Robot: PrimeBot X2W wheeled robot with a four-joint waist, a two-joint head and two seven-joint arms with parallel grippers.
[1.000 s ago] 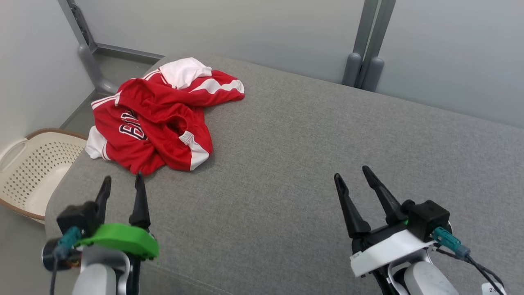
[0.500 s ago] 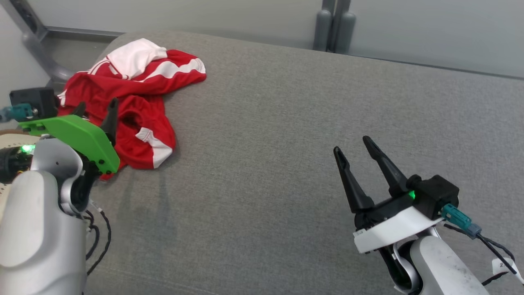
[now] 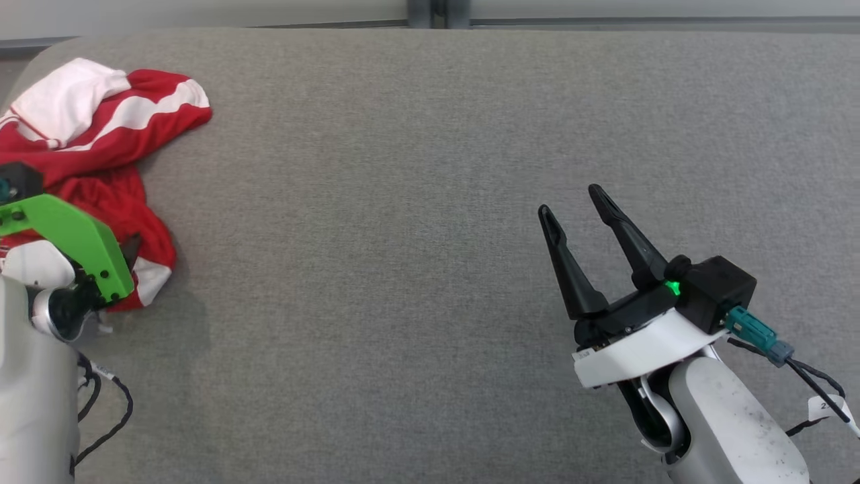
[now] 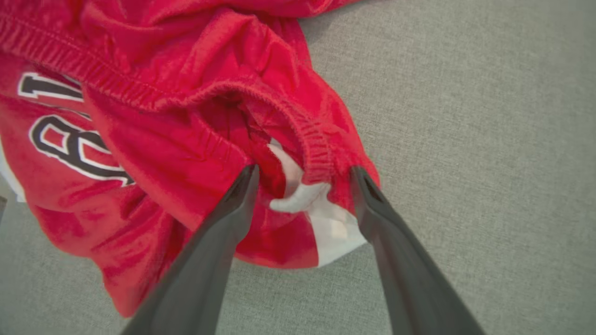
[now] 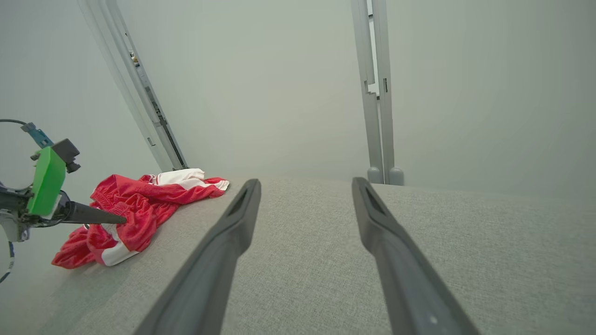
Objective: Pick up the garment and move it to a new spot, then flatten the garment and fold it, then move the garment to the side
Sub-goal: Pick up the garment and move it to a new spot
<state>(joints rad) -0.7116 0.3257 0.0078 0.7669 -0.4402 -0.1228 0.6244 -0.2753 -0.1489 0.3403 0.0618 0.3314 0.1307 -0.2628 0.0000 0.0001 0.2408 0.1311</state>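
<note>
The garment (image 3: 101,154) is a crumpled red piece with white stripes and dark lettering, lying at the far left of the grey padded surface (image 3: 403,269). My left gripper (image 4: 303,173) points down onto it, open. Its two fingertips press into the red fabric on either side of a bunched elastic hem and a white fold. In the head view its green mount (image 3: 67,232) covers most of the fingers. My right gripper (image 3: 570,202) hovers open over bare surface at the right, far from the garment (image 5: 139,204), with nothing between its fingers.
The surface's rounded left edge runs just beyond the garment. Pale wall panels and a metal post (image 5: 377,93) stand behind the far edge. Loose cables hang by the right wrist (image 3: 806,396) and the left forearm (image 3: 101,403).
The head camera has swung right and tilted down, shifting the whole picture. My left gripper has gone forward from the near edge and tipped down onto the garment. The right gripper has shifted a little at about the same height.
</note>
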